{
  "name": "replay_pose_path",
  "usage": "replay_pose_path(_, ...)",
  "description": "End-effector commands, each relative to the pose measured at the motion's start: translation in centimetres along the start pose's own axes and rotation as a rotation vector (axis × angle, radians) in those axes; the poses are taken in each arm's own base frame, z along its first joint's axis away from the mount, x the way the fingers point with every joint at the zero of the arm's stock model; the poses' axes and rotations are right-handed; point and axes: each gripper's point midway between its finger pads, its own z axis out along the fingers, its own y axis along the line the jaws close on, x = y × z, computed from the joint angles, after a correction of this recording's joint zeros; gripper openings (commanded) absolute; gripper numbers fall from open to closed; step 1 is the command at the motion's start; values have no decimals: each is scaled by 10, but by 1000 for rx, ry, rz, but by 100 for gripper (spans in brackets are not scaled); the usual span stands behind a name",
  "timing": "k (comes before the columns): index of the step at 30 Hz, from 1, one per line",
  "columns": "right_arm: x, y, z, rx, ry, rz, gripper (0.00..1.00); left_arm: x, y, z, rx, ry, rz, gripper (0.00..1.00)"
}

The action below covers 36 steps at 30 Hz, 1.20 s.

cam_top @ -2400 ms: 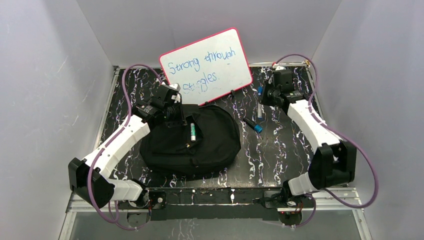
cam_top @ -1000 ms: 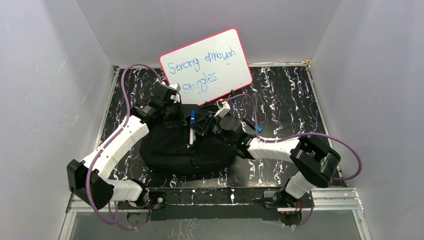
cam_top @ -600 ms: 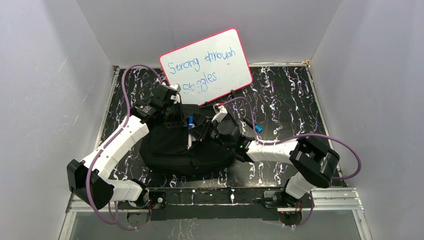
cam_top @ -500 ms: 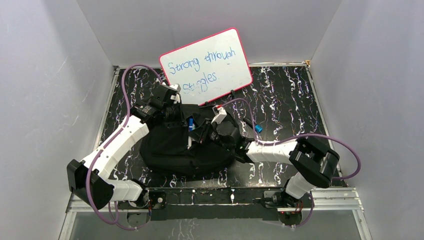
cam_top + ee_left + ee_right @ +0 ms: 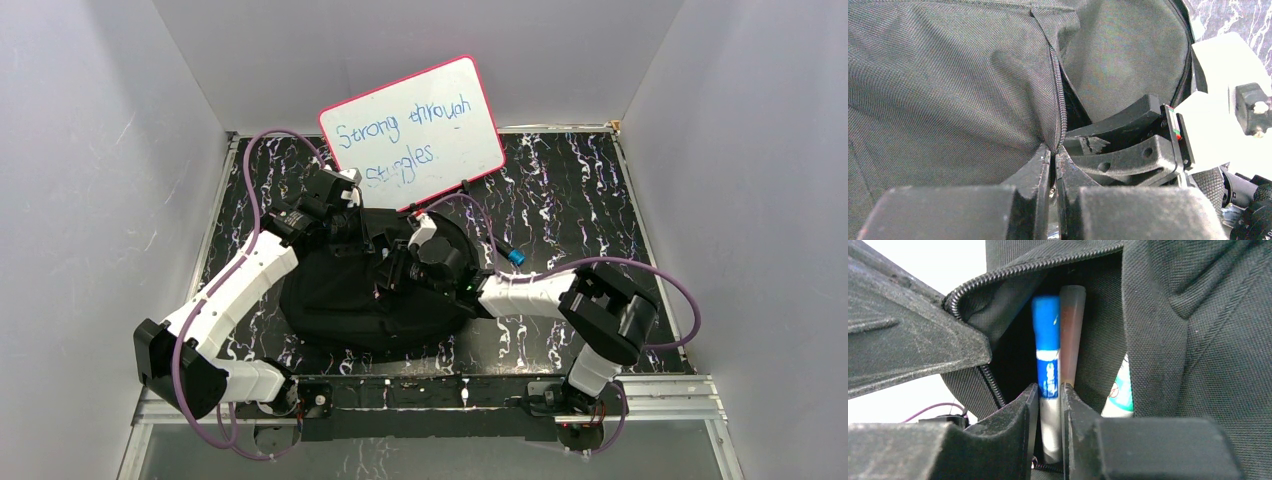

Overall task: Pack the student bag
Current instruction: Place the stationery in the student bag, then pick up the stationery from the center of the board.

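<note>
Looking down from the top camera, we see the student bag [image 5: 340, 305] lying on the worktop [image 5: 590, 200], left of the middle and closer to the near edge than the far one. Both arms meet over its far side: the left arm [image 5: 240, 285] reaches in from the near left corner, and the right arm [image 5: 525, 293] stretches across from the near right corner. A whiteboard [image 5: 412, 130] with blue handwriting leans at the far edge, and a blue-capped pen [image 5: 514, 257] lies on the worktop near the bag's right side. From the left wrist we see the left jaws clenched on the bag's rim, where the zipper [image 5: 1062, 100] runs down to them, with fabric pinched between the two fingers. The grey lining [image 5: 1128, 65] shows beyond, and the right jaws sit just to the right, inside the opening. From the right wrist we see the right jaws grasping a blue marker [image 5: 1047, 360], its capped end pointing into the dark pocket. A brownish marker [image 5: 1070, 325] touches its right side, and a green-labelled marker [image 5: 1120, 390] peeks from behind a fold of black fabric further right. Zipper teeth arch over the opening, and one finger of the left jaws fills the left of this view.
</note>
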Motion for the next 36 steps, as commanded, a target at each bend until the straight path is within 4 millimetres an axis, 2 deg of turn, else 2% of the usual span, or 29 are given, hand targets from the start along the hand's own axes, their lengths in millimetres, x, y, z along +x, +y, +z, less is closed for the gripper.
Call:
replay_pose_path(1,-2,25,-4,-62,28,-47,34,-17,-21,-22,101,-88,-10,0)
replay_pose_path(6,-21,21,-18,8,-38,-94,45,-17,-21,-21,103,-87,-13,0)
replay_pose_path(14,-56,22,-53,86,-149,-184,46,-18,-21,-17,101,-81,-8,0)
replay_pose_path(17,-74,13,-72,179,-202,-239,50,-17,-21,-16,100,-80,-11,0)
replay_pose_path(20,-92,-19,-98,373,-254,-278,62,-18,-22,-14,101,-80,-16,0)
replay_pose_path(22,-101,-50,-118,522,-264,-298,68,-18,-22,-14,103,-81,-18,0)
replay_pose_path(26,-115,-116,-160,788,-216,-293,71,-22,-25,-12,109,-81,-20,0)
replay_pose_path(29,-131,-156,-193,916,-213,-252,72,-24,-27,-11,110,-78,-20,0)
replay_pose_path(32,-143,-179,-209,940,-204,-228,72,-25,-29,-8,115,-72,-19,0)
replay_pose_path(36,-143,-205,-210,933,-87,-200,73,-25,-31,-5,119,-65,-22,0)
